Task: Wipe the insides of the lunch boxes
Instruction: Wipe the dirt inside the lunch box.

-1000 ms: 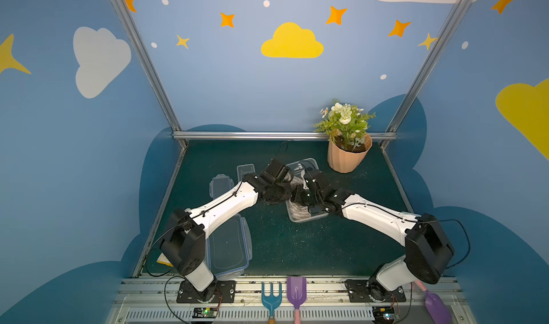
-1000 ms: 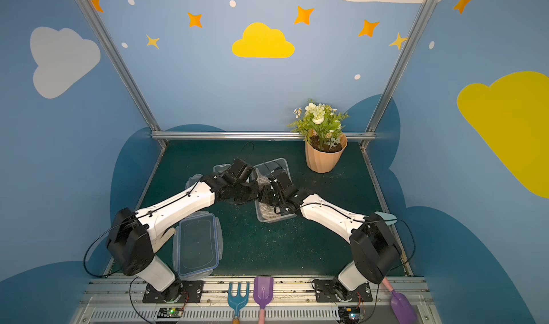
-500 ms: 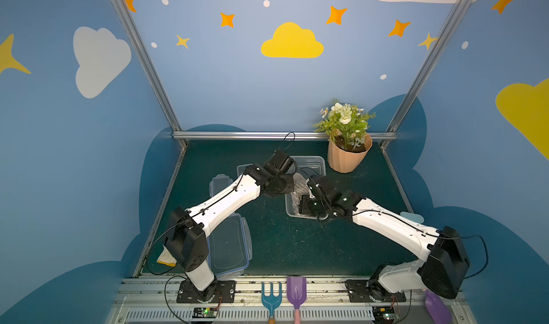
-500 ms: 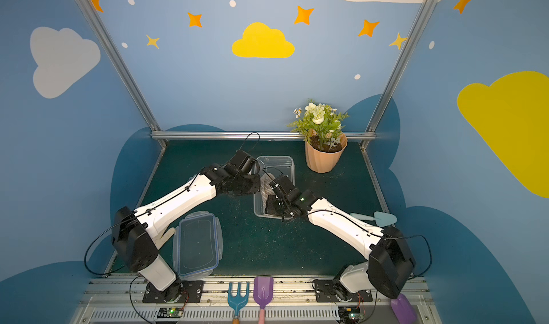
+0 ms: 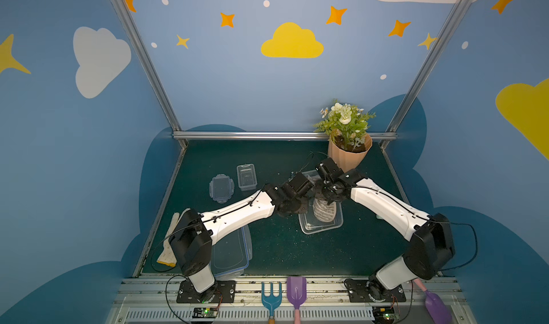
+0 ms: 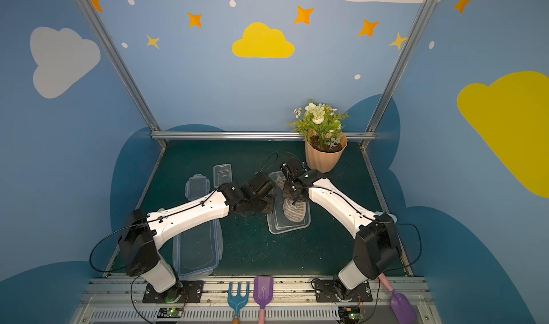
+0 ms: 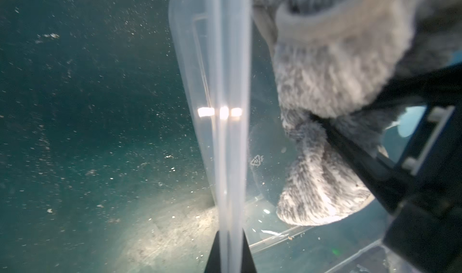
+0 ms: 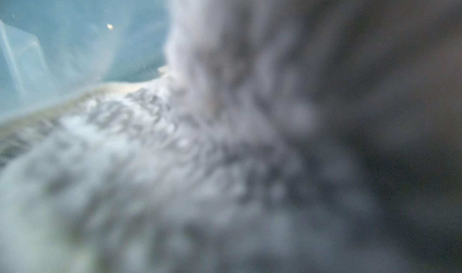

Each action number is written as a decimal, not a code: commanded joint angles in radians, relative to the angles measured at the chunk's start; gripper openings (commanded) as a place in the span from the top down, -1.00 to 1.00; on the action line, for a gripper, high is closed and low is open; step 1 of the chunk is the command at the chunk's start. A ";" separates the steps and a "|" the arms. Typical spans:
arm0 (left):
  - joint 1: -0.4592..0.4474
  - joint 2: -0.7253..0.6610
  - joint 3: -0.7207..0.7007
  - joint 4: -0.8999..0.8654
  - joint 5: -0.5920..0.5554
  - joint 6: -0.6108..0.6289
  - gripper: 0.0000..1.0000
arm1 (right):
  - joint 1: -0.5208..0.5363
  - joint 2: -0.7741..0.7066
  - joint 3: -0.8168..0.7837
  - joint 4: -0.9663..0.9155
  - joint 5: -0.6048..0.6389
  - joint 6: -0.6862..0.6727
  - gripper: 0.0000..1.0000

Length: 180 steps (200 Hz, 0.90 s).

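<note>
Over large lunch box (image 5: 307, 228) | left tool (image 7: 229, 253) pinches rim (image 7: 233, 84) | right tool (image 6: 293, 199) down, clamping cloth (image 6: 294, 213)

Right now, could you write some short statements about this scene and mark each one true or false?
1. The grey striped cloth lies inside the large lunch box. True.
2. The left gripper hangs open over the small lunch box. False: it is shut on the large lunch box's side wall.
3. The right gripper is shut on the grey striped cloth. True.
4. The small lunch box has its lid on. False: it stands open, with the small lid lying beside it.
5. The flower pot stands by the back wall. True.
</note>
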 commanded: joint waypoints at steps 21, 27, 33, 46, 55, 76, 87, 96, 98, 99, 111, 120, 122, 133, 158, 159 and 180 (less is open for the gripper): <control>-0.036 -0.015 -0.008 0.049 0.185 -0.017 0.91 | -0.017 0.035 0.012 0.343 -0.113 0.054 1.00; -0.033 -0.011 -0.002 0.057 0.194 -0.023 0.91 | -0.006 0.037 -0.003 0.384 -0.139 0.065 1.00; -0.027 -0.007 0.007 0.062 0.203 -0.030 0.91 | 0.006 0.038 -0.016 0.429 -0.160 0.074 1.00; -0.012 -0.001 0.023 0.071 0.216 -0.045 0.91 | 0.035 0.041 -0.043 0.486 -0.194 0.097 1.00; 0.004 0.000 0.028 0.081 0.218 -0.059 0.91 | 0.054 0.040 -0.060 0.504 -0.209 0.109 1.00; 0.067 -0.017 0.019 0.125 0.264 -0.090 0.91 | 0.094 0.020 -0.129 0.546 -0.249 0.134 1.00; 0.102 -0.025 0.020 0.138 0.276 -0.099 0.91 | 0.111 0.005 -0.171 0.560 -0.268 0.146 1.00; 0.129 -0.030 0.026 0.138 0.281 -0.100 0.91 | 0.127 -0.005 -0.198 0.554 -0.283 0.148 1.00; 0.136 -0.031 0.028 0.138 0.280 -0.101 0.91 | 0.132 -0.009 -0.204 0.551 -0.284 0.148 1.00; 0.140 -0.032 0.029 0.138 0.280 -0.101 0.91 | 0.133 -0.010 -0.207 0.550 -0.286 0.148 1.00; 0.179 -0.038 0.037 0.136 0.279 -0.099 0.91 | 0.155 -0.024 -0.240 0.524 -0.293 0.147 1.00; 0.205 -0.039 0.045 0.136 0.278 -0.099 0.91 | 0.171 -0.036 -0.263 0.501 -0.293 0.153 1.00; 0.211 -0.040 0.046 0.137 0.280 -0.098 0.91 | 0.175 -0.038 -0.268 0.497 -0.294 0.154 1.00; 0.240 -0.040 0.056 0.139 0.285 -0.099 0.91 | 0.197 -0.052 -0.296 0.470 -0.292 0.157 1.00; 0.283 -0.031 0.081 0.131 0.264 -0.092 0.91 | 0.241 -0.084 -0.343 0.406 -0.271 0.172 1.00; 0.284 -0.030 0.083 0.130 0.263 -0.091 0.91 | 0.242 -0.086 -0.344 0.404 -0.271 0.173 1.00; 0.293 -0.012 0.120 0.084 0.205 -0.054 0.91 | 0.266 -0.108 -0.360 0.342 -0.260 0.174 1.00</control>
